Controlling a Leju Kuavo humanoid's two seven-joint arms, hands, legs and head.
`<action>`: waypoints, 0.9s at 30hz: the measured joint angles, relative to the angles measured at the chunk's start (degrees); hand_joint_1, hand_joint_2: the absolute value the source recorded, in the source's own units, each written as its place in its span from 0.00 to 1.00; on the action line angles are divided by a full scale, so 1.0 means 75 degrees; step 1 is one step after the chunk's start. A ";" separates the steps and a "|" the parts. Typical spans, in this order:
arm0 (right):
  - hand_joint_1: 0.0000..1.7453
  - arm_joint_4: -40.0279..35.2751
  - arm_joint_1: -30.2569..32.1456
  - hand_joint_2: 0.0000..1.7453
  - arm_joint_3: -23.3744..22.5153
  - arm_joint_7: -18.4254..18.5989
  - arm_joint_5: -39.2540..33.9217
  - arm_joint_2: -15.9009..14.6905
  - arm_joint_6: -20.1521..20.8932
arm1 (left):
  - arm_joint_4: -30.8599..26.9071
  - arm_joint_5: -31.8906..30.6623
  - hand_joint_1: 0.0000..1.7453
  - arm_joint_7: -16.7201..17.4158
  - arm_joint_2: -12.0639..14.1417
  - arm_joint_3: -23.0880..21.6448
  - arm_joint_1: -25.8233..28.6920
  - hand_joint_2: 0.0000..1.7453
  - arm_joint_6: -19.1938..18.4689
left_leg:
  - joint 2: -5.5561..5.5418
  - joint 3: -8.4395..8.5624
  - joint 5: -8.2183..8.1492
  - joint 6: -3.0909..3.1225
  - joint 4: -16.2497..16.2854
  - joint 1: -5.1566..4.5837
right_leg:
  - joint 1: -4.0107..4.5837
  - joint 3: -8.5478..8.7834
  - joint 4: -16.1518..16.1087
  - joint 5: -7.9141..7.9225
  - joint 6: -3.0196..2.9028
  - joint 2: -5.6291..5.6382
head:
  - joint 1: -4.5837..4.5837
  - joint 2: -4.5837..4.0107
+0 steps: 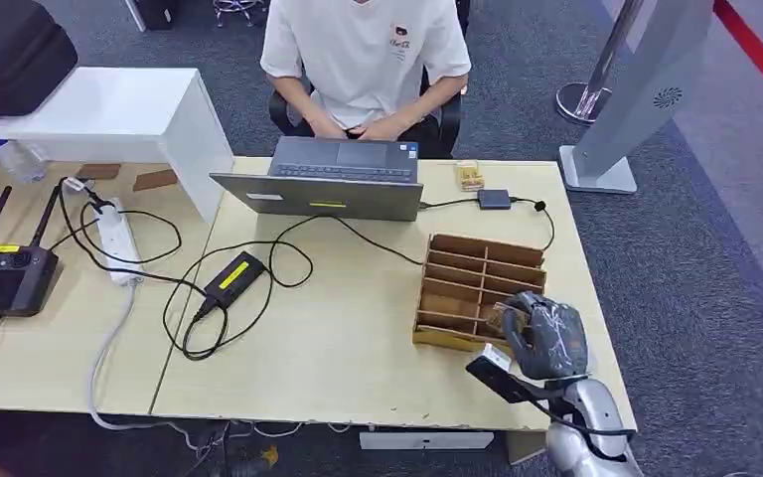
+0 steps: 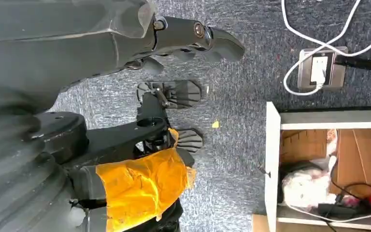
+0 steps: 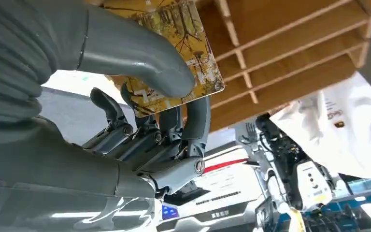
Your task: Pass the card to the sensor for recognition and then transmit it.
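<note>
card [image 3: 174, 53] is being pinched by the right hand [image 3: 140, 111] over the wooden rack [image 1: 477, 288]; keeping it flat and firmly clamped should help; left hand [image 2: 188, 43] is hanging, fingers apart.

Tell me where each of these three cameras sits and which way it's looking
Head view: high on the body, looking forward and down at the table, the wooden rack, a seated person; right hand shows.
Left wrist view: behind the hanging left hand, looking down at carpet and a white shelf.
Right wrist view: behind the right hand, facing the rack; thumb and fingers pinch the card.
Shared: head and right wrist views both show rack and person.
</note>
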 joint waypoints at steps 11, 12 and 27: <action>0.87 -0.0213 -0.0441 1.00 0.0163 0.0052 -0.0155 -0.0058 0.0432 | 0.0003 0.0009 0.00 0.0055 0.0020 -0.0003 -0.0015 1.00 -0.0125 | 0.0000 0.0000 0.0000 0.0000 0.0000 0.0000 | 0.0000 0.0000 0.0000 0.0000 0.0000 0.0000 | 0.0000 0.0000; 0.87 -0.0213 -0.0455 1.00 0.0178 0.0052 -0.0155 -0.0061 0.0444 | 0.0003 0.0009 0.00 0.0055 0.0020 -0.0003 -0.0015 1.00 -0.0128 | 0.0000 0.0000 0.0000 0.0000 0.0000 0.0000 | 0.0000 -0.0001 0.0000 0.0000 0.0000 0.0000 | 0.0000 0.0000; 0.87 -0.0207 -0.1008 1.00 0.0384 0.0078 -0.0271 -0.0123 0.0834 | 0.0006 -0.0014 0.00 0.0131 0.0041 -0.0009 -0.0025 1.00 -0.0268 | -0.0001 -0.0003 0.0001 0.0000 0.0000 0.0000 | 0.0000 0.0000 0.0003 0.0001 0.0000 -0.0001 | 0.0000 0.0000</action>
